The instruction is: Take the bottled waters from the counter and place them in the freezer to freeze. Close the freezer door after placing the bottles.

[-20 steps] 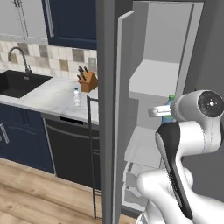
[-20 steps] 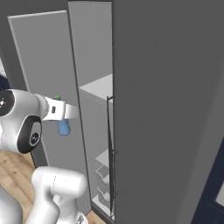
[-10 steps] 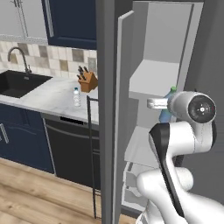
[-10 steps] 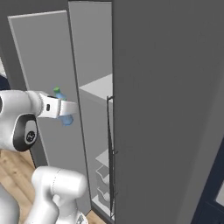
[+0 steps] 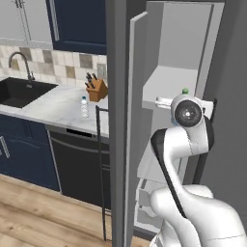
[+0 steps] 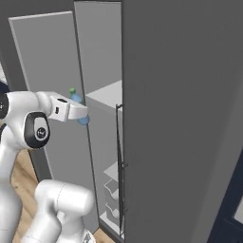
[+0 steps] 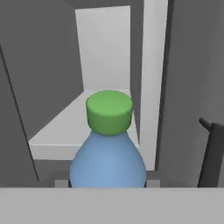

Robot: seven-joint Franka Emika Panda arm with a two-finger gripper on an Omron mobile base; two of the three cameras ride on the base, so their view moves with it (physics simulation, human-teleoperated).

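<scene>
My gripper (image 6: 81,112) is shut on the blue-tinted bottled water (image 6: 83,119), whose green cap (image 6: 72,91) points up. It hangs at the mouth of the open freezer, level with a white shelf (image 6: 107,94). In the hand view the bottle (image 7: 108,162) stands close in front, with the shelf (image 7: 72,127) just behind it. My fingers show on both sides of the bottle. The green cap (image 5: 185,90) peeks over my wrist in the left base view. The clear bottled water (image 5: 85,107) stands on the marble counter (image 5: 53,108). The freezer door (image 5: 120,125) is swung open.
The open door's dark bar handle (image 5: 100,169) runs down beside the black dishwasher (image 5: 79,164). A knife block (image 5: 96,89) and a dark sink (image 5: 19,92) are on the counter. The neighbouring grey fridge door (image 6: 180,118) with its handle (image 6: 119,166) flanks the freezer opening.
The arm has lifted the blue-tinted bottle and carried it closer to the freezer shelf. The grip is unchanged, and the clear bottle has stayed on the counter.
</scene>
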